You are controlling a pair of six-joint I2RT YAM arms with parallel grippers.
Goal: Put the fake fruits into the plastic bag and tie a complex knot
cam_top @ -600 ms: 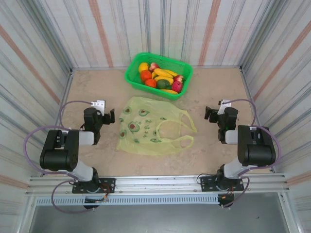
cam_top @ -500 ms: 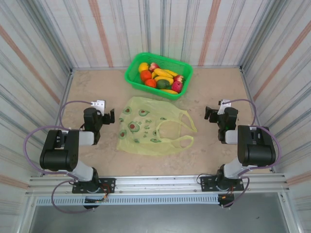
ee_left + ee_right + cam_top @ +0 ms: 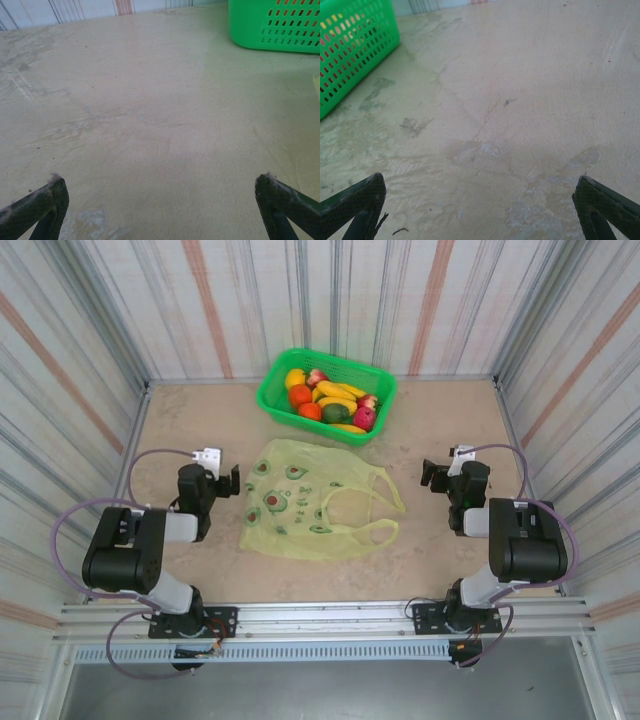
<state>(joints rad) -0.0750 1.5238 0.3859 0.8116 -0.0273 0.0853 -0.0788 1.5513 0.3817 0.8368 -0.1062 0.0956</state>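
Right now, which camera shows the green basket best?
The top view: the whole basket with the fruits inside. The left wrist view catches one slotted corner; the right wrist view a side wall.

Lighting bright, even, diffuse from overhead. Shadows under the arms point(image 3: 150, 540) on the counter point(image 3: 200, 430) soft and short. Overhead view sharp. Left wrist view: greenish cast near the green basket point(image 3: 280, 25), fingertips point(image 3: 42, 202) of the left claw point(image 3: 160, 210) slightly soft. No glare.
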